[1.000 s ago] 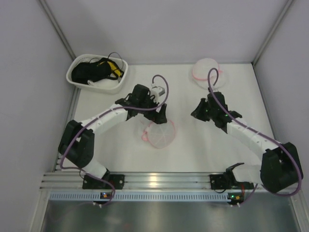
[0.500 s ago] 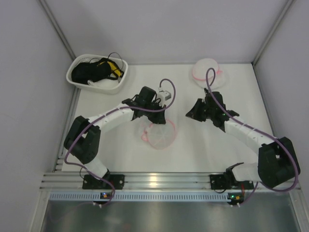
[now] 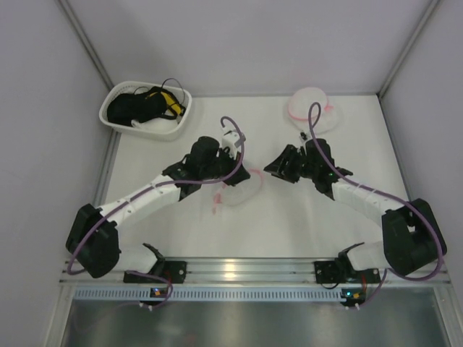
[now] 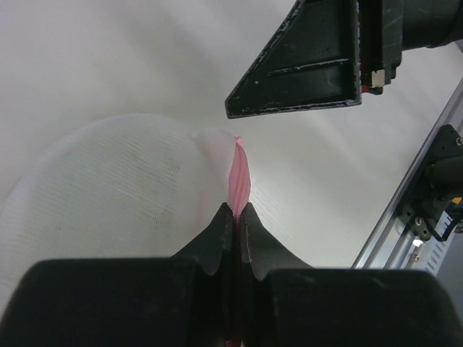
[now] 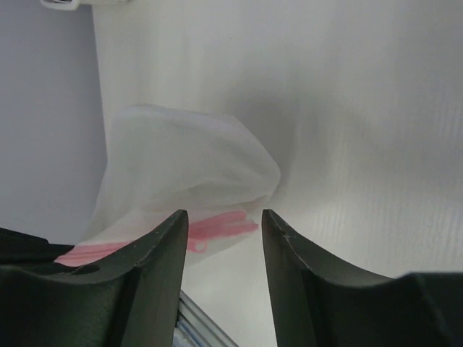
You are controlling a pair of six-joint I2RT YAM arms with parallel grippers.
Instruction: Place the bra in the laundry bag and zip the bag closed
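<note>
The laundry bag point(image 3: 235, 194) is a crumpled pouch of translucent white mesh point(image 4: 108, 188) in the middle of the table. My left gripper point(image 3: 237, 176) point(image 4: 236, 210) is shut on its pink zipper rim point(image 4: 239, 173). My right gripper point(image 3: 273, 168) point(image 5: 224, 215) hovers just right of the bag, open, with nothing between its fingers. One of its fingers point(image 4: 304, 65) shows above the rim in the left wrist view. In the right wrist view, the bag point(image 5: 188, 166) and its pink zipper point(image 5: 217, 228) lie beyond the fingertips. I cannot pick out the bra inside the mesh.
A white oval basket point(image 3: 145, 108) with a black and yellow tangle stands at the back left. A pale white mound with pink trim point(image 3: 311, 108) lies at the back right. Grey walls enclose three sides. A metal rail point(image 3: 231, 271) runs along the near edge.
My left gripper closed on the bag's pink rim, and the round bag is now bunched up under it. My right gripper moved left toward the bag and opened.
</note>
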